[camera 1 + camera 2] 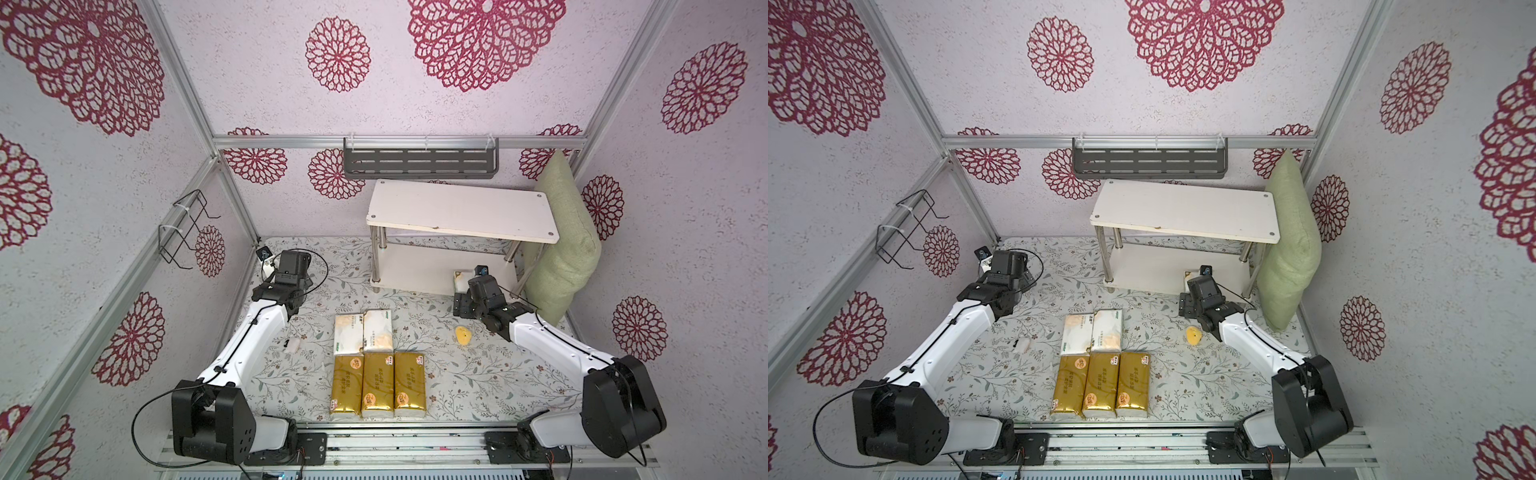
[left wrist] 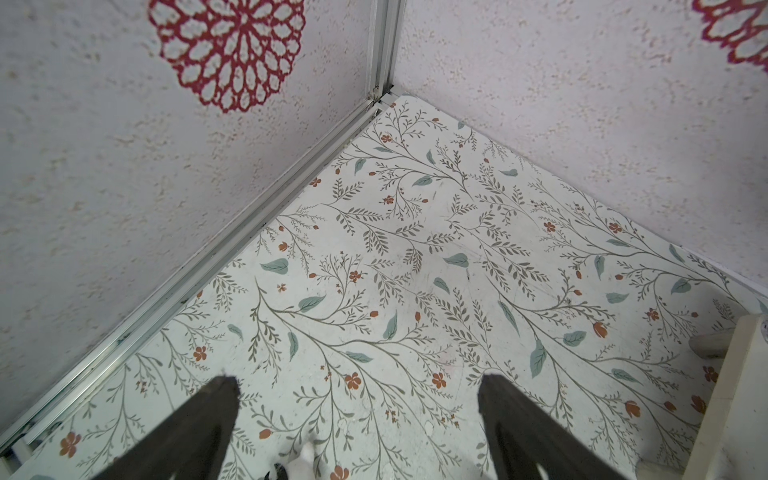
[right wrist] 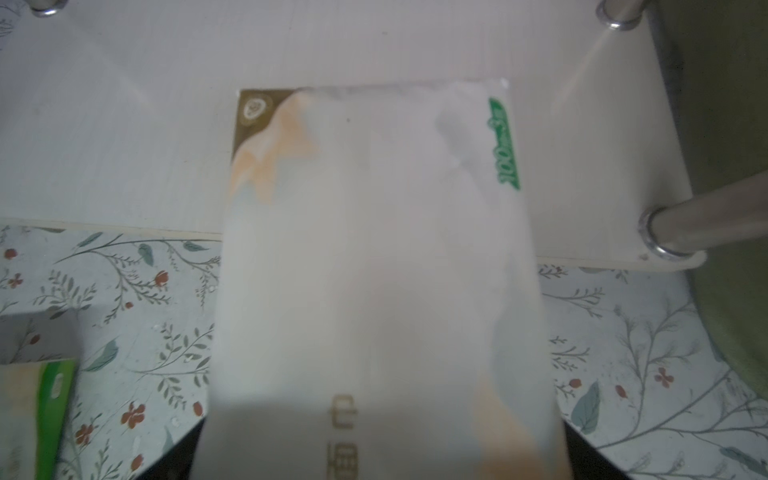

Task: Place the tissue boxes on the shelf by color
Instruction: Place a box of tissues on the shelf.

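Right fingers point(image 3: 579, 461) grasping white tissue pack point(image 3: 374, 249) end-on, low, likely to slip under shelf point(image 1: 461, 210) top board, 1 o'clock; left fingers point(image 2: 195, 432) released, parked 10 o'clock, out of way.

White arm links point(image 1: 249, 345), black joints point(image 1: 212, 419) (bulky), looping black cables point(image 1: 133, 430)

Three shiny gold tissue packs point(image 1: 377, 384) with white ends lie flat side by side at 6 o'clock in both top views, their long axes running 12 to 6. Two white packs point(image 1: 348, 334) with orange patches and green print lie touching each other, directly at 12 o'clock of the gold row. The white two-tier shelf point(image 1: 461, 210) stands at 1 o'clock. A third white pack point(image 3: 374, 270) reaches lengthwise over the 6 o'clock edge of its lower board.
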Available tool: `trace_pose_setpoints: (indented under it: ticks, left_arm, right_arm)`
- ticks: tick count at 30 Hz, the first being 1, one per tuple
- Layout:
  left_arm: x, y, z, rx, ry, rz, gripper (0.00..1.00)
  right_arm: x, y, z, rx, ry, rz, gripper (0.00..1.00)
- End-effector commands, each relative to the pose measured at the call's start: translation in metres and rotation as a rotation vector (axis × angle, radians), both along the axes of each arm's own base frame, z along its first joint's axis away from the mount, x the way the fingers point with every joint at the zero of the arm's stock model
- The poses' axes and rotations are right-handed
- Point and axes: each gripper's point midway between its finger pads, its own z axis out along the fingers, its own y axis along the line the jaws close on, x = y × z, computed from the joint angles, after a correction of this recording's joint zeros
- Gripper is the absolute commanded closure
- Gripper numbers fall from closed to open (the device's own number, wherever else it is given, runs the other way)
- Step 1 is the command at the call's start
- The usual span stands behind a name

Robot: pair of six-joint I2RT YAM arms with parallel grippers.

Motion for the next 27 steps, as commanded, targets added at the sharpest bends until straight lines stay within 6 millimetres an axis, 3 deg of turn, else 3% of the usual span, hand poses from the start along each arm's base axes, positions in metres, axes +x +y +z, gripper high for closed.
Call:
trace_pose_setpoints:
  ticks: [1, 12, 27]
  left_arm:
    - [0.003, -0.006, 0.007, -0.007, -0.018, -0.023, 0.03]
    - [0.006, -0.008, 0.004, -0.009, -0.011, -0.026, 0.03]
    - [0.005, -0.007, 0.006, -0.003, -0.01, -0.023, 0.03]
  right_arm:
    - [0.031, -0.01, 0.023, 0.013, -0.093, -0.019, 0.13]
    - [0.067, -0.032, 0.014, -0.028, -0.093, -0.049, 0.13]
    - [0.091, -0.057, 0.014, -0.029, -0.092, -0.066, 0.13]
